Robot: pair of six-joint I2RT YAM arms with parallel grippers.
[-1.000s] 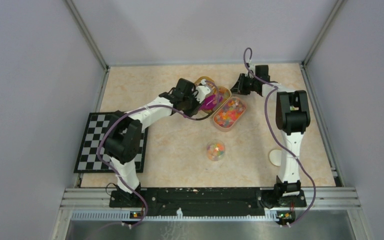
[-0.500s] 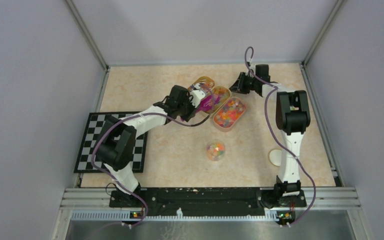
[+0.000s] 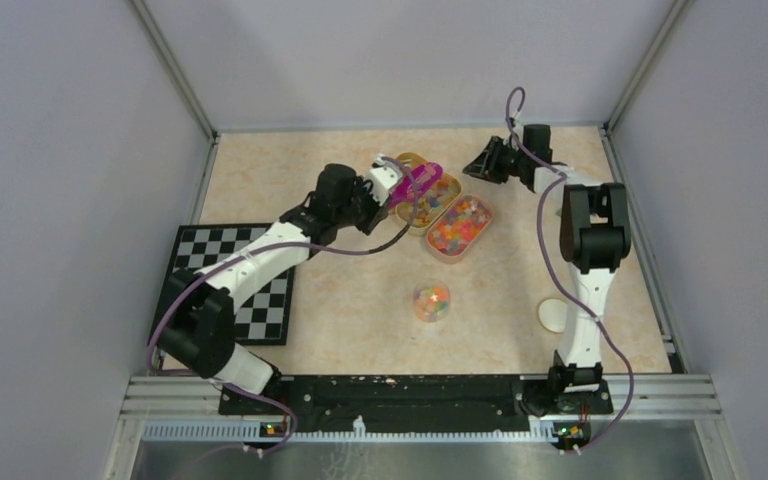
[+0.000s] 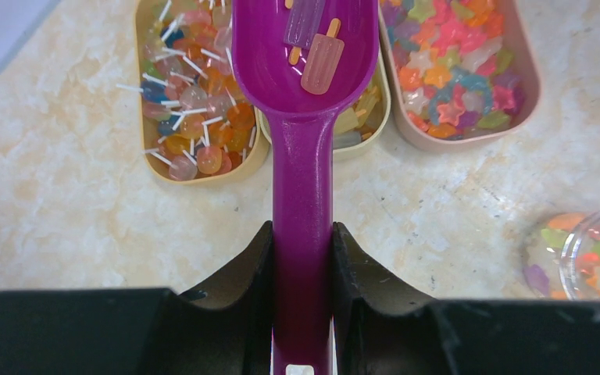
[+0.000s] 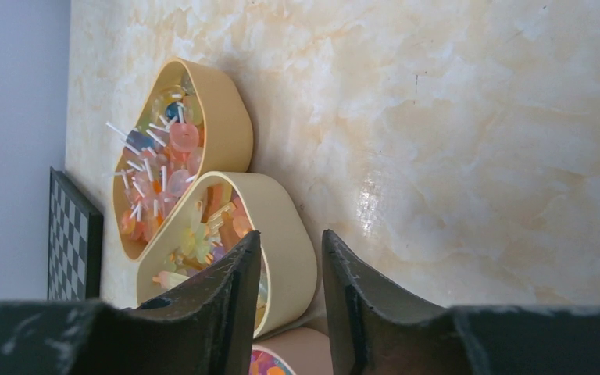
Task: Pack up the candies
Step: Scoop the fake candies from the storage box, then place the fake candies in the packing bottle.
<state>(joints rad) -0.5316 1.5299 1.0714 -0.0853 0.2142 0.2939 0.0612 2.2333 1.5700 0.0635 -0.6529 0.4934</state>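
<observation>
So the candies [image 3: 457,222] are mostly sitting in three oblong beige trays packed side by side toward the far middle of the tabletop [image 3: 360,290]. Each tray's long axis slants from near-left to far-right in the overhead view. The left tray [image 4: 142,94] has lollipop candies [image 4: 195,101] with little white sticks pointing every which way. The right tray [image 4: 525,86] is a heap of star candies [image 4: 453,70]. The middle tray [image 4: 381,117] is partly hidden under the scoop. There's a smaller batch in a clear cup [image 3: 431,300] nearer the arms, well apart from the trays.

The left claw [image 4: 302,266] is clamped on the handle of a purple scoop [image 4: 303,164]. The scoop's long axis runs straight out from the claw, with the bowl pointing toward the trays and sitting over the middle one. Two popsicle candies [image 4: 322,64] are lying in the bowl, sticks pointing opposite ways.

The right claw [image 5: 289,250] is at the far side next to the trays. Its fingers are a little apart with nothing between them.

Also around: a checkerboard mat [image 3: 195,255] on the left and a white disc [image 3: 552,315] near the right arm.
</observation>
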